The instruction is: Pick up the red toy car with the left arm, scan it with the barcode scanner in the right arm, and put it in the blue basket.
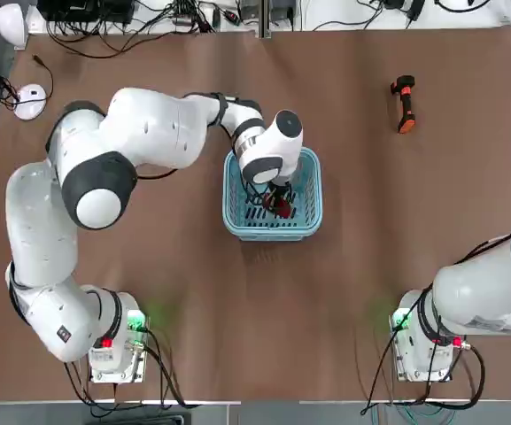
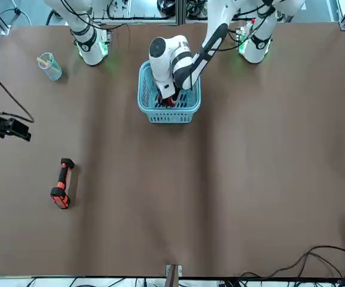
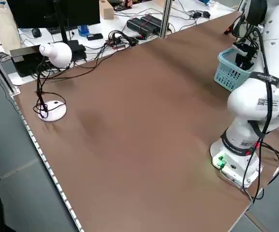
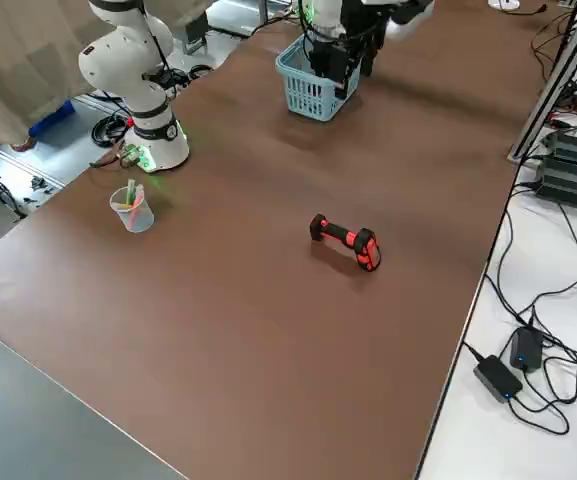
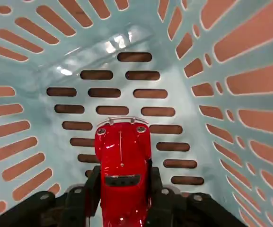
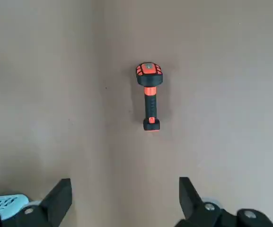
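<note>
The left arm reaches over the blue basket, what seems the red toy car at its gripper; the barcode scanner lies apart.

Two robot arms; one basket; one toy car; one scanner; one cup.

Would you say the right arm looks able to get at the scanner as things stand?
Probably yes: the scanner lies on open table in front of the right gripper, whose fingers are apart, and the left gripper is away in the basket.
</note>
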Available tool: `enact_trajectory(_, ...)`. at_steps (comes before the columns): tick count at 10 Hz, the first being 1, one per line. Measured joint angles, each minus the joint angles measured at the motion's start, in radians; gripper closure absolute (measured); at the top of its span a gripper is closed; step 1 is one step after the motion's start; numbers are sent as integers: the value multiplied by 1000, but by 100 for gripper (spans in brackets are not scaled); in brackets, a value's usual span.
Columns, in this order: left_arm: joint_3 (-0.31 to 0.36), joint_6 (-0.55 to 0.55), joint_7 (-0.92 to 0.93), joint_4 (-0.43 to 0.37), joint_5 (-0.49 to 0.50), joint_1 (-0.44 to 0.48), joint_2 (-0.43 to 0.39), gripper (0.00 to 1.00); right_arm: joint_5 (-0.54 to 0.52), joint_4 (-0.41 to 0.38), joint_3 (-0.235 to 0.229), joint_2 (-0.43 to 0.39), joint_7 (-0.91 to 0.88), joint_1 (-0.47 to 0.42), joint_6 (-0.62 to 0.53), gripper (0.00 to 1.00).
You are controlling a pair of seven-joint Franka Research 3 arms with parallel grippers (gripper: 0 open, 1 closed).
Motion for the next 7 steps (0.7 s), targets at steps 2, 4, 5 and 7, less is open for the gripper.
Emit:
enact_trajectory(2, 0, 0, 0, 0, 0, 0, 0, 56, 0, 0, -3, -26, 4, 1, -5, 0)
enact_trajectory(4, 0, 0, 0, 0, 0, 0, 0, 52, 0, 1, -7, -51, 10, -1, -33, 0)
enact_trajectory(5, 0, 0, 0, 0, 0, 0, 0, 50, 0, 1, -9, -58, 11, -1, -42, 0)
enact_trajectory(7, 0, 0, 0, 1, 0, 0, 0, 47, 0, 1, -13, -69, 11, -1, -54, 0)
